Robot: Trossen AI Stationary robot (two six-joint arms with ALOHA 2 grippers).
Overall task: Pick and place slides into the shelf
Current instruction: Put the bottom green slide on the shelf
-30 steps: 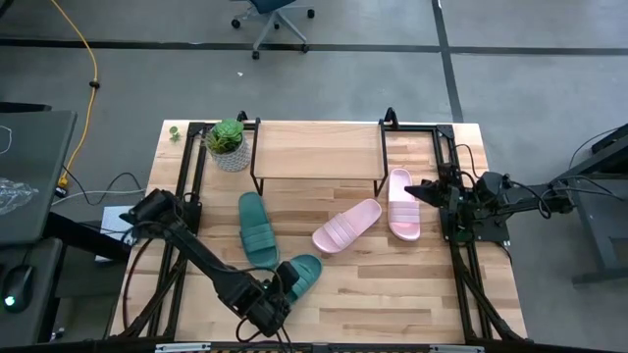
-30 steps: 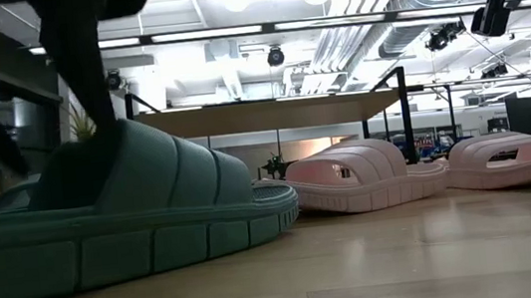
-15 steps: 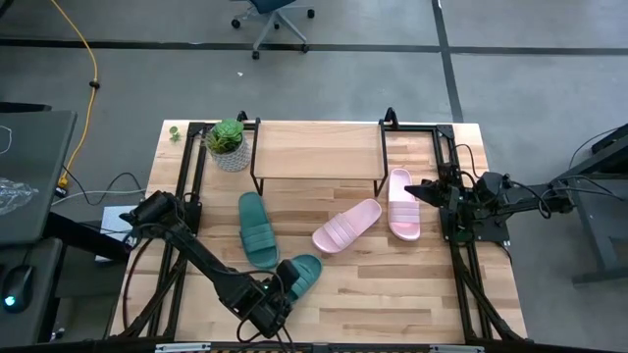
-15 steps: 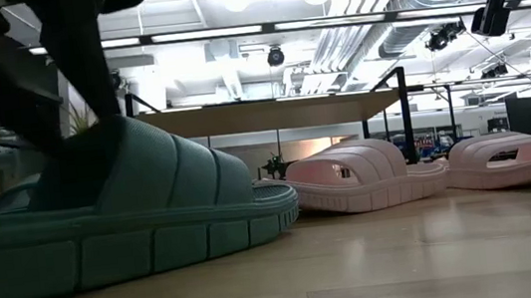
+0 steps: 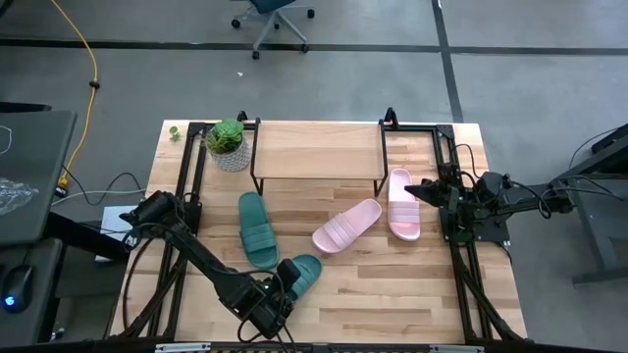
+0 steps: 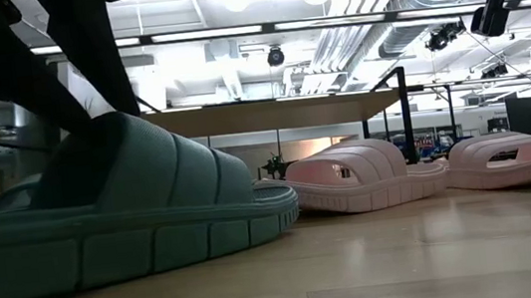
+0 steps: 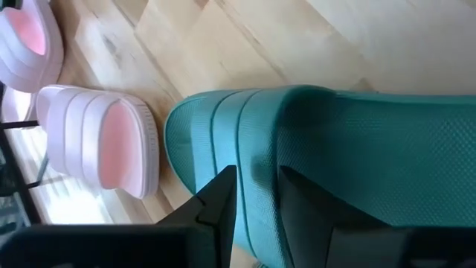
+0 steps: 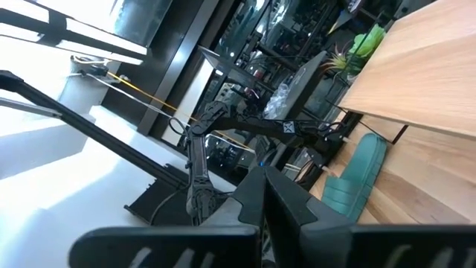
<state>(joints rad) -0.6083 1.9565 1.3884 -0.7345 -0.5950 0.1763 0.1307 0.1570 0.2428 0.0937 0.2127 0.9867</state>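
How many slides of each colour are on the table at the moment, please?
Dark teal green slides: 2, one lying flat near the shelf, the other at the left gripper
Pale pink slides: 2
Total: 4 slides, none on the shelf yet

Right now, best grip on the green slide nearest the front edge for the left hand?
Take the green slide by its ribbed strap, from above at the near end: it lies flat, sole down, and the strap arches up, so a finger can slip under it. The left hand is already over it.
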